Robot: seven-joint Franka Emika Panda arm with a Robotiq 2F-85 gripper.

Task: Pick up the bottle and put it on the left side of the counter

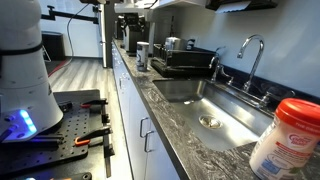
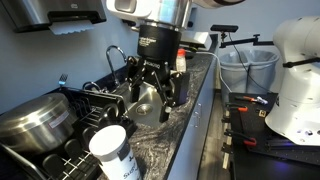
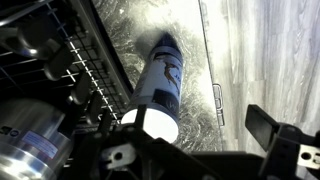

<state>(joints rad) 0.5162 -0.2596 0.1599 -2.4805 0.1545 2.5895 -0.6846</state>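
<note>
One gripper (image 2: 153, 98) hung over the counter (image 2: 203, 100) in an exterior view, at 12 o'clock of frame centre. Its jaws were spread wide, with nothing between the fingers (image 2: 136, 92). The wrist view confirmed this: two dark finger bodies sat apart along the bottom edge, at 7 and 4 o'clock, and nothing was gripped.

The bottle (image 1: 285, 140) stood upright on the counter in an exterior view, at 4 o'clock of the frame. Its red cap was screwed on and its red-and-white label faced the camera. It stood at 4 o'clock of the sink (image 1: 205, 105), beyond the basin's near corner. The gripper appeared far off in that view, so the bottle stood free of it.

A white container (image 3: 160, 85) with a dark label occupied the centre of the wrist view. It stood on the granite between the dish rack (image 3: 60, 60) at 9 o'clock and the counter's front edge at 3 o'clock. The same container appeared at 7 o'clock in an exterior view, with a steel pot (image 2: 40, 120) at 9 o'clock of it. The faucet (image 1: 250, 50) rose at 1 o'clock of the sink.
</note>
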